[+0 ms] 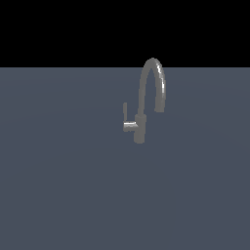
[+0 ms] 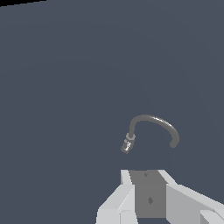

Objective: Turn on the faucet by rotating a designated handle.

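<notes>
The small grey faucet (image 1: 140,128) stands on the flat grey-blue floor, its tall arched spout curving toward the exterior view's right. The handle (image 1: 125,113) is a thin upright lever on a shiny horizontal stub branching off the body toward the exterior view's left. The wrist view looks down on the faucet (image 2: 154,121) from above, with the stub end of the handle (image 2: 126,146) showing at the foot of the arch. My gripper (image 2: 146,173) appears only in the wrist view. Its white fingers show no gap and hold nothing, and it is well apart from the faucet.
A plain grey-blue floor (image 1: 58,185) stretches all around the faucet. Black background lies beyond its far edge. Neither the arm nor the gripper shows in the exterior view.
</notes>
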Controlling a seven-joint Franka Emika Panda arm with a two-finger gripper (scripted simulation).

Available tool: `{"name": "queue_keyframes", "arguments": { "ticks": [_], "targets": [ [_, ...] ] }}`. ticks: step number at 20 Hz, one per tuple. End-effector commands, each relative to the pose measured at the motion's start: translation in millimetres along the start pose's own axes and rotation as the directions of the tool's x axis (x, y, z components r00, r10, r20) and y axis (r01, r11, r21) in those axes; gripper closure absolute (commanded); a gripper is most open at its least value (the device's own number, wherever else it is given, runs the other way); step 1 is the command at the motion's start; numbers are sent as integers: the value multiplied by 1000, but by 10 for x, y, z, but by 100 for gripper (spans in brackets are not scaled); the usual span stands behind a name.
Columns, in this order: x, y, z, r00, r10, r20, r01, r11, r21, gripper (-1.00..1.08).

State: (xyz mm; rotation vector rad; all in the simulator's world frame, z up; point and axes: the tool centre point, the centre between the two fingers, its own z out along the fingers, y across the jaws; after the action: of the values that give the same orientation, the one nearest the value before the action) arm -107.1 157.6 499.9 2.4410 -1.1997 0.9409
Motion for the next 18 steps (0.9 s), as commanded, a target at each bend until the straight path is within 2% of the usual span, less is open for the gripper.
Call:
{"name": "queue_keyframes", "arguments": {
  "ticks": [1, 10, 18],
  "targets": [
    [-47, -140, 219, 999, 38, -25, -39, 999, -23, 108],
    [-212, -474, 1271, 982, 162, -100, -174, 978, -115, 108],
    [-375, -468, 2467, 951, 271, -146, -297, 932, -206, 108]
  ]
}}
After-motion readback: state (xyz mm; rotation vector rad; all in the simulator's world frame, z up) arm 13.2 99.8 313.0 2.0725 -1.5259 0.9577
